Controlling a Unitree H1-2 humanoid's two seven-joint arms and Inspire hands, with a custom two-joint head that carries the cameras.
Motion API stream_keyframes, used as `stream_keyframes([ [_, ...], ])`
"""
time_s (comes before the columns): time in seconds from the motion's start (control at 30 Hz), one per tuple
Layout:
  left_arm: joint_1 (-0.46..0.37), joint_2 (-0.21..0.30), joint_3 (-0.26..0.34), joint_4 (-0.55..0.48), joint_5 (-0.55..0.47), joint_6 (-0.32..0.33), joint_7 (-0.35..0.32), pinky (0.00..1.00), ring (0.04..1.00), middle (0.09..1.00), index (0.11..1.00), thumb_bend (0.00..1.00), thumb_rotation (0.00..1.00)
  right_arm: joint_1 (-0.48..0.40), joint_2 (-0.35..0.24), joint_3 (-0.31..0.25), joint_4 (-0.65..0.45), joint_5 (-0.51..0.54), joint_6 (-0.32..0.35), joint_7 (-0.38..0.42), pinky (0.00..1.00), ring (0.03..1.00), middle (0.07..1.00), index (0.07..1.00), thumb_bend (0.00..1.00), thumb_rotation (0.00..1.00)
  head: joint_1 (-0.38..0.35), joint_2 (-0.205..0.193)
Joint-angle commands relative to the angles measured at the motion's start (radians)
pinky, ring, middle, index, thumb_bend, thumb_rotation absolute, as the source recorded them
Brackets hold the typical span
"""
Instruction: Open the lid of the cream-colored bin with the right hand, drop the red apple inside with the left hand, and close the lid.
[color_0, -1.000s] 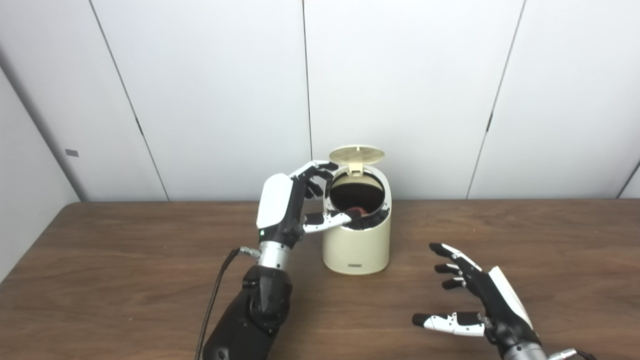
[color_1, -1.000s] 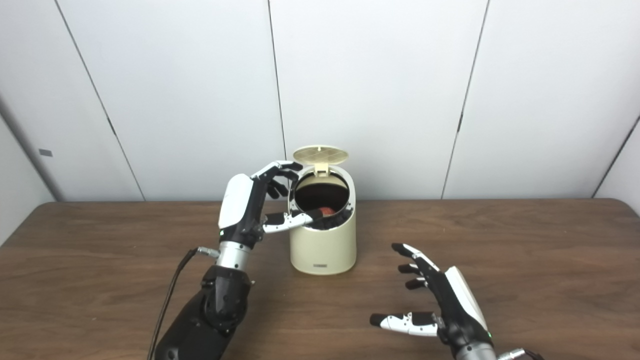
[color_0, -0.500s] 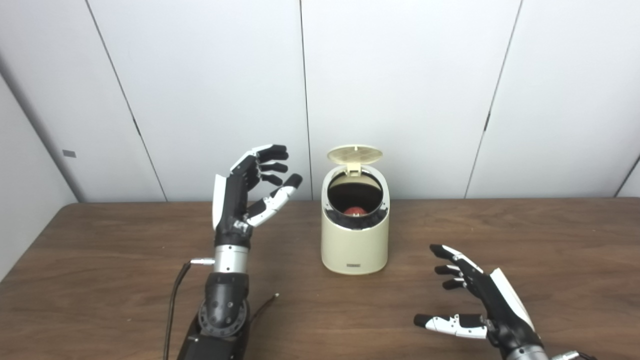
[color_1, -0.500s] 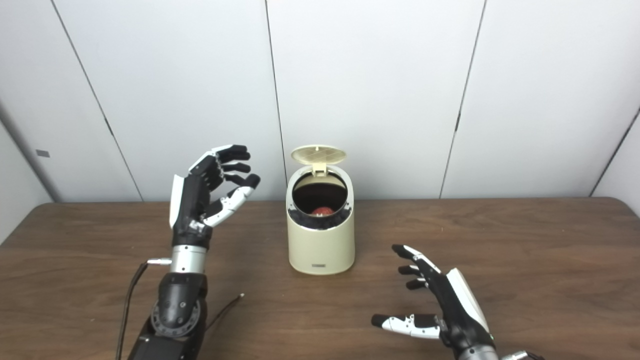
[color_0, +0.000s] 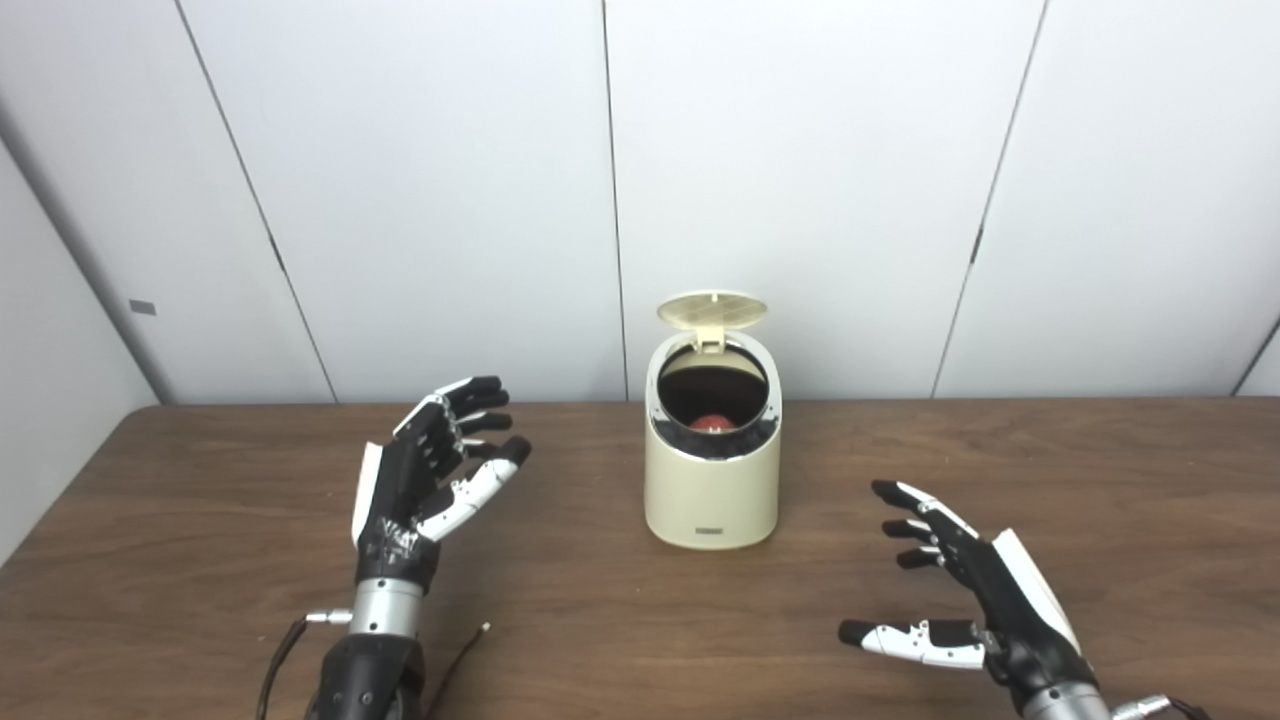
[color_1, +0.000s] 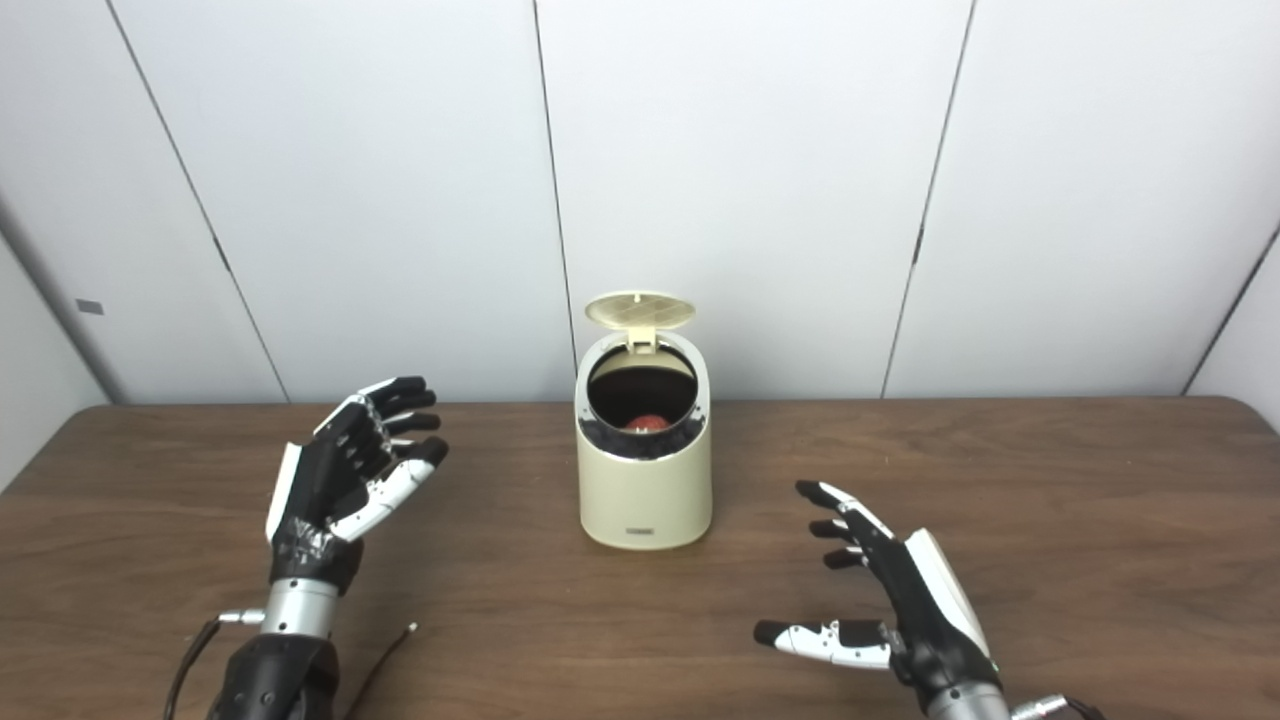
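Apple in, lid waiting to be shut.
The red apple (color_0: 711, 423) is sitting inside the cream-colored bin (color_0: 711, 490), lid (color_0: 712, 308) standing up; left hand (color_0: 428, 478) and right hand (color_0: 975, 600) are hovering either side of the bin, fingers spread, holding nothing.

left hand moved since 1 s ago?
Yes. The left hand has pulled back from the bin rim, leftward and back toward the camera, now open and clear of the bin.

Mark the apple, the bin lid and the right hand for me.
apple (color_0: 711, 423), left eye view, its red top inside the bin.
bin lid (color_0: 712, 308), left eye view, middle of raised lid.
right hand (color_1: 915, 598), right eye view, its back.
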Motion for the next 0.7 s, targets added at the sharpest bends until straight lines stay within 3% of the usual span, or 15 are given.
stream_keyframes([
  [0.0, -0.007, 0.012, 0.007, -0.037, -0.027, -0.009, -0.026, 0.53, 0.667, 0.728, 0.733, 0.74, 0.25, -0.031, -0.007, -0.008, -0.012, 0.006, -0.029, -0.016, 0.69, 0.801, 0.886, 0.847, 0.62, 0.1, 0.001, 0.0],
  [0.13, 0.039, 0.003, 0.011, -0.029, -0.051, 0.0, -0.048, 0.56, 0.666, 0.726, 0.732, 0.72, 0.23, -0.034, -0.012, -0.008, -0.009, 0.008, -0.027, -0.013, 0.69, 0.803, 0.887, 0.852, 0.62, 0.1, 0.003, -0.004],
  [0.27, 0.067, -0.012, 0.012, 0.001, -0.06, -0.016, -0.061, 0.54, 0.652, 0.718, 0.722, 0.66, 0.13, -0.043, -0.02, -0.006, 0.001, 0.009, -0.039, -0.014, 0.68, 0.799, 0.884, 0.856, 0.62, 0.11, 0.002, -0.008],
  [0.37, 0.084, -0.021, 0.006, 0.022, -0.042, -0.029, -0.063, 0.53, 0.643, 0.717, 0.726, 0.67, 0.12, -0.059, -0.03, -0.005, 0.01, 0.002, -0.05, -0.016, 0.66, 0.792, 0.88, 0.856, 0.62, 0.14, -0.002, -0.011],
  [0.67, 0.119, -0.045, -0.007, 0.089, 0.0, -0.039, -0.055, 0.52, 0.621, 0.694, 0.707, 0.66, 0.13, -0.218, -0.078, -0.003, 0.026, 0.011, -0.052, 0.01, 0.66, 0.783, 0.866, 0.848, 0.63, 0.22, -0.029, -0.029],
])
